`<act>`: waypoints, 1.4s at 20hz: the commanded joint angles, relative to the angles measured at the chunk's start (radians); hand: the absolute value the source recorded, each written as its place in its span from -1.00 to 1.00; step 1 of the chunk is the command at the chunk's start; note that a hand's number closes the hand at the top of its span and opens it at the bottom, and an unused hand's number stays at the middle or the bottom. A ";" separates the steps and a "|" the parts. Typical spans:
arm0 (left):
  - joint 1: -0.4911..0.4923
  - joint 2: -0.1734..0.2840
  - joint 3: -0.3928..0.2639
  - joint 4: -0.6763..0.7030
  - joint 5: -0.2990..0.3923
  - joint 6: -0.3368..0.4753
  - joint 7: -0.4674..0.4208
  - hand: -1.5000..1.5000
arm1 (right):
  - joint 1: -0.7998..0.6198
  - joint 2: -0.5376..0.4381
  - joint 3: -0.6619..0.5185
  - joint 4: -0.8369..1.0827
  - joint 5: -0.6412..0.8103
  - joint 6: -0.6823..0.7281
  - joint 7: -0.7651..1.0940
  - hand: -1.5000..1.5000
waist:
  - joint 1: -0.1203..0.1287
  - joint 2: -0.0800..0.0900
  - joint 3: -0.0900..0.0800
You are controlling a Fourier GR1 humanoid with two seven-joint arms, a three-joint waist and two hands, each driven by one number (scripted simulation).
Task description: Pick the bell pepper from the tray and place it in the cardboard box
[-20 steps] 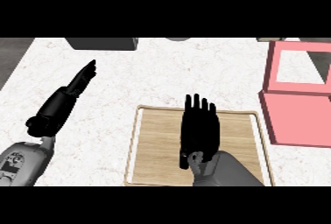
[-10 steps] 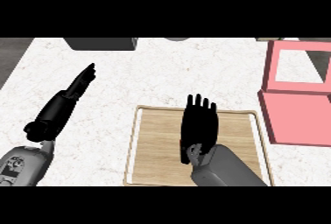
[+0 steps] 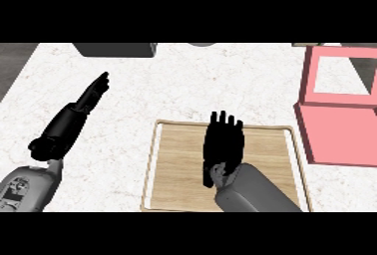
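Note:
A wooden tray [image 3: 179,167] with a pale rim lies on the counter near the front, right of centre. My right hand [image 3: 223,149] hovers flat over the tray's middle, fingers straight and pointing away from me, open. No bell pepper shows; the hand and forearm cover part of the tray. The box [image 3: 340,133] at the right edge looks pink, with an open top and one flap folded down toward me. My left hand [image 3: 74,117] rests over the counter at the left, fingers straight and pointing up-right, holding nothing.
A dark grey block [image 3: 114,49] sits at the counter's far edge, with a small grey round object [image 3: 200,44] beside it. The white marble counter [image 3: 199,84] stretches between the tray and the far edge. The counter's left edge runs near my left forearm.
My right hand has drawn back slightly toward me over the tray, still flat. The left hand has shifted very little.

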 commanded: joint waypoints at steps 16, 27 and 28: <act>0.077 0.012 0.068 -0.063 -0.031 -0.054 -0.017 0.00 | 0.046 0.023 -0.023 0.095 0.069 0.009 0.061 1.00 | -0.003 -0.001 0.001; 0.037 -0.077 0.059 -0.050 -0.084 -0.040 0.040 0.00 | 0.112 0.023 0.084 0.087 0.320 -0.091 -0.070 1.00 | -0.010 -0.002 0.001; 0.032 -0.060 0.063 -0.035 -0.080 -0.053 0.013 0.00 | 0.132 -0.079 0.116 -0.032 0.235 -0.055 -0.303 1.00 | -0.015 -0.003 0.001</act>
